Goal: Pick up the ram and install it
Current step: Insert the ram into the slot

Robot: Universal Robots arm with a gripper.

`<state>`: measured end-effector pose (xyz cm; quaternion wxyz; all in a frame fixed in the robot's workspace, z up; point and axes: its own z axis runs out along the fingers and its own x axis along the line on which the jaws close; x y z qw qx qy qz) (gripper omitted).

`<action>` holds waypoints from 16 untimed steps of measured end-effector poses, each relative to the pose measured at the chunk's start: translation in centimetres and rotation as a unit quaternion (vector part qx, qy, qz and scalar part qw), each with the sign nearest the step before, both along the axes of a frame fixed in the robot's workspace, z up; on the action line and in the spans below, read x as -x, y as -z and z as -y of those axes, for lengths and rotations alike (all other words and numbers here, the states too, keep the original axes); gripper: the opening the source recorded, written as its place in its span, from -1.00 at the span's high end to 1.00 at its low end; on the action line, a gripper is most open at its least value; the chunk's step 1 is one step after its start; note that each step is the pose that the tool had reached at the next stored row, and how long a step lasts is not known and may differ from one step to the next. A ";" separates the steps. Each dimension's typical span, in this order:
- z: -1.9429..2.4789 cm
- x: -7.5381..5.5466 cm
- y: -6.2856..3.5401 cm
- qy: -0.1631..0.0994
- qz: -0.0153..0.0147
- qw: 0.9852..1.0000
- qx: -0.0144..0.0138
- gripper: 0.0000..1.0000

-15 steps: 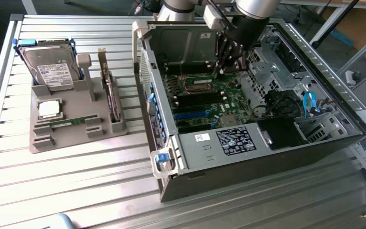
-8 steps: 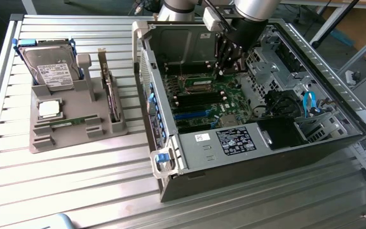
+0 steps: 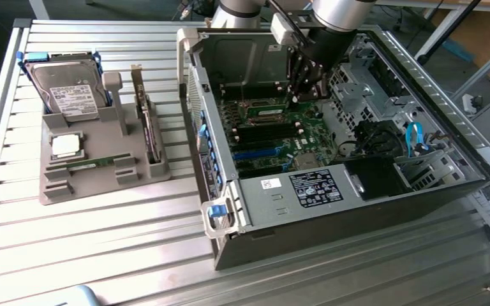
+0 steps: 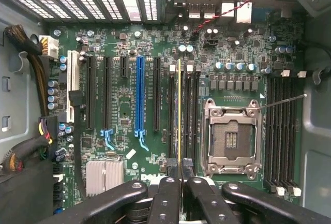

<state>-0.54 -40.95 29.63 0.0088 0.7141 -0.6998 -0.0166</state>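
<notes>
My gripper is shut on the ram. In the wrist view the ram shows edge-on as a thin yellow-green line between the black fingers. It hangs over the black memory slots just beside the empty processor socket on the green motherboard. Whether it touches a slot I cannot tell. In the exterior view the gripper reaches down into the open computer case, near its back wall.
A grey holder on the slatted table holds a hard drive, a silver processor, an upright dark card and a second green stick. More memory slots, a blue slot and cables surround the socket.
</notes>
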 end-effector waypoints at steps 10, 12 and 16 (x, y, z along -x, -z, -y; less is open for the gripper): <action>0.00 0.0 0.71 0.000 0.000 1.000 0.000 0.76; 0.00 0.0 0.84 0.000 0.000 1.000 0.000 0.76; 0.00 0.0 1.14 0.000 0.000 1.000 0.000 0.76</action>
